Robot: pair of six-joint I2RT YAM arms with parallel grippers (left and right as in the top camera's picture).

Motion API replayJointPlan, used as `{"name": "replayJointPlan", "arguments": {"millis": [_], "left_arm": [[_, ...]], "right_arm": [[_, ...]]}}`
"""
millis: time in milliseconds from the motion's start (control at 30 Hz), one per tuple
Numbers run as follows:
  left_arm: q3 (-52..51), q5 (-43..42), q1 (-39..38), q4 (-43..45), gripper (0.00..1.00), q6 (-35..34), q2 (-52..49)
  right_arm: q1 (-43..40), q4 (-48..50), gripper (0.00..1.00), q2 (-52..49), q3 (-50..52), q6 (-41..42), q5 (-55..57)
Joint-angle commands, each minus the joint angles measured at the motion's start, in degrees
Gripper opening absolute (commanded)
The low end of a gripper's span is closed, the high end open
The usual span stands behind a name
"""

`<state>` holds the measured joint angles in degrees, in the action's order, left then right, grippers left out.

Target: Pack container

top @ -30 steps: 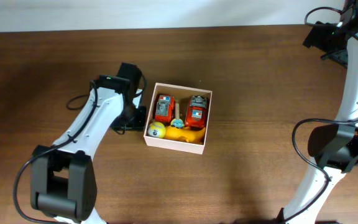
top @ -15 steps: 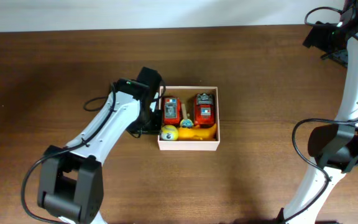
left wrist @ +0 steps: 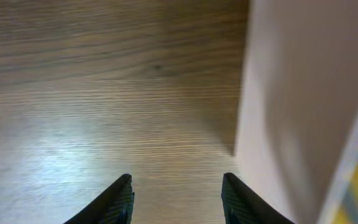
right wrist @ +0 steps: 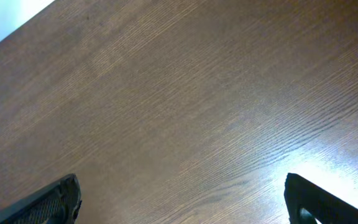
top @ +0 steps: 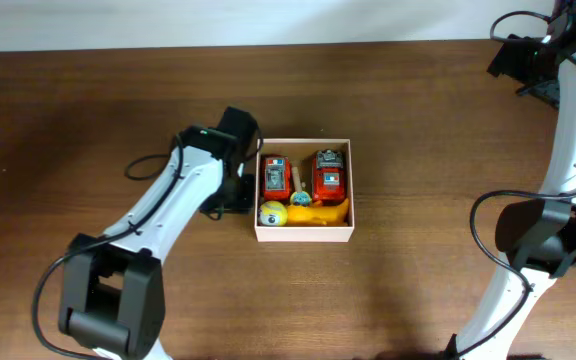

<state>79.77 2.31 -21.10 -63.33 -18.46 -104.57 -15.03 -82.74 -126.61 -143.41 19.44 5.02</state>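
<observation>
The container [top: 304, 236], a square white-walled box, sits mid-table. It holds two red toys [top: 275, 174] [top: 328, 172], a yellow ball [top: 271, 213] and a yellow piece [top: 320, 213]. My left gripper [top: 238, 192] hangs just outside the box's left wall. In the left wrist view the left gripper [left wrist: 177, 199] is open over bare wood, and the container wall [left wrist: 284, 112] rises right beside its right finger. My right gripper [top: 528, 62] is far off at the back right corner. The right wrist view shows the right gripper [right wrist: 182, 202] wide open above bare table.
The dark wooden table [top: 438, 150] runs to a pale wall along its back edge. The left arm [top: 158, 215] stretches from the front left up to the box. The right arm [top: 573, 150] stands along the right edge.
The container slid right and turned square to the table with the left gripper against it. Since then the left gripper has drawn back slightly left. The right arm is still.
</observation>
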Motion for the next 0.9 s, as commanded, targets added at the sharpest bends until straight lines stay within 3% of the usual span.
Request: {"name": "replayJointPlan", "arguments": {"millis": [0, 167, 267, 333, 400, 433, 867], "left_arm": [[2.7, 2.7, 3.2, -2.3, 0.48, 0.1, -0.5], [10.0, 3.1, 7.1, -5.9, 0.48, 1.2, -0.4], [15.8, 3.1, 8.7, -8.6, 0.59, 2.6, -0.4], [19.7, 3.3, 9.5, -10.6, 0.73, 2.7, -0.4], [22.9, 3.8, 10.1, -12.0, 0.95, 2.7, -0.4], [24.0, 4.2, 10.3, -12.4, 0.99, 2.7, -0.4], [25.2, 6.3, 10.4, -12.4, 0.99, 2.7, -0.4]], "right_arm": [[0.0, 0.0, 0.99, -0.1, 0.1, 0.5, 0.1], [0.0, 0.0, 0.99, -0.1, 0.1, 0.5, 0.1], [0.0, 0.0, 0.99, -0.1, 0.1, 0.5, 0.1], [0.0, 0.0, 0.99, -0.1, 0.1, 0.5, 0.1], [0.0, 0.0, 0.99, -0.1, 0.1, 0.5, 0.1], [0.0, 0.0, 0.99, -0.1, 0.1, 0.5, 0.1], [0.0, 0.0, 0.99, -0.1, 0.1, 0.5, 0.1]]}}
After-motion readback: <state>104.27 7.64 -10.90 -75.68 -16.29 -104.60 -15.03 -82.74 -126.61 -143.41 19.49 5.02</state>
